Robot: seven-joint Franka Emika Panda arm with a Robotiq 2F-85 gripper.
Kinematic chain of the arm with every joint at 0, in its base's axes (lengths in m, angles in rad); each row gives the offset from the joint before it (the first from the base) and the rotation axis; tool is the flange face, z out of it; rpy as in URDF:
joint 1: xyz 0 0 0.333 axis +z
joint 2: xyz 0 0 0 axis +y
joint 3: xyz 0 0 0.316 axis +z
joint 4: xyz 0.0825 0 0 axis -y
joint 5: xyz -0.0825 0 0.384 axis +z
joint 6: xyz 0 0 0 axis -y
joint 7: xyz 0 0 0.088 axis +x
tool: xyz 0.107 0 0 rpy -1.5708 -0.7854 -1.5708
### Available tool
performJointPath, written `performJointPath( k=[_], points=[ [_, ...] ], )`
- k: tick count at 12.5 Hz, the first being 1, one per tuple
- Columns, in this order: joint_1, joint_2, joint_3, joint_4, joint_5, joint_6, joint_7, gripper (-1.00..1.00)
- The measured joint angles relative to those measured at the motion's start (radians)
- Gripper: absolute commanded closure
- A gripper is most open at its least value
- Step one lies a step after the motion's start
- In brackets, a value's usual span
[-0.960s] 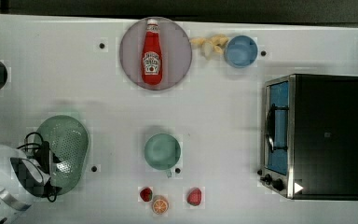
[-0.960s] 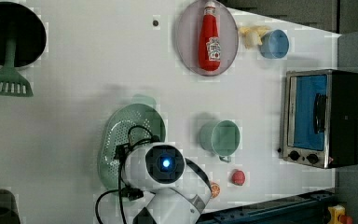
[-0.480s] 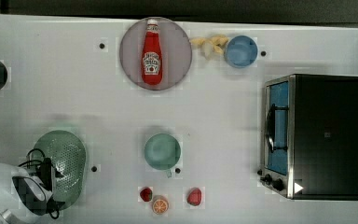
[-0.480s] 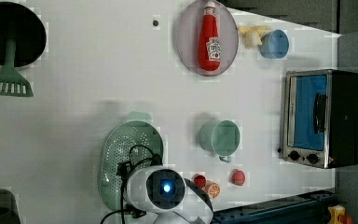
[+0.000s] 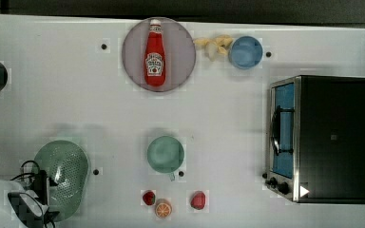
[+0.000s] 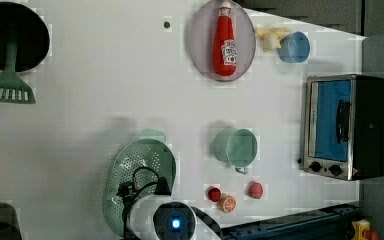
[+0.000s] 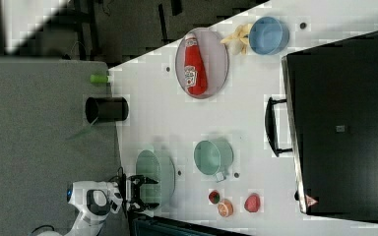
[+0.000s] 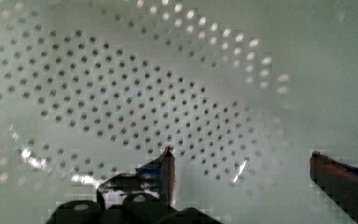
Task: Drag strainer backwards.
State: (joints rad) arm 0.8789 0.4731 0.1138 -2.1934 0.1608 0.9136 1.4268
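Strainer (image 5: 62, 176) and gripper (image 7: 139, 193) have both slid toward the top view's bottom-left corner since the earlier frames, and the strainer now sits near the table (image 5: 100, 114) edge. Jaws stand wide open and grip nothing; in the wrist view both fingertips (image 8: 168, 158) hang inside the perforated basin, apart from each other, with holes showing between them. Whether a tip touches the plastic cannot be told. In the right view the gripper sits over the basin's end nearest the arm, rim just under the jaws.

Handling, as a judgement: thin moulded plastic, light, fairly stiff, smooth and a bit slippery on the white tabletop, so it should slide easily and may spin if pushed off-centre. Best hold looks like hooking the inner wall near the rim, or pinching the rim itself.

Shape is oval, pale green, glossy, dotted with small round holes in rows. Beyond the jaws sit a green cup (image 5: 165, 154), small toy fruit (image 5: 163, 208), a ketchup bottle (image 5: 155, 53) on a round plate (image 5: 183, 52), and a toaster oven (image 5: 321, 138), all well apart from the strainer.
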Motion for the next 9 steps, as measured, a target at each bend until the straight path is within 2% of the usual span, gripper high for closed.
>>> performJointPath(
  k=[3, 5, 9],
  points=[
    [0.030, -0.047, -0.031, -0.020, -0.003, 0.057, 0.013, -1.00],
    [0.050, -0.124, -0.097, -0.025, -0.005, 0.066, -0.024, -1.00],
    [0.048, -0.355, -0.288, 0.045, -0.009, -0.086, -0.301, -1.00]
  ],
)
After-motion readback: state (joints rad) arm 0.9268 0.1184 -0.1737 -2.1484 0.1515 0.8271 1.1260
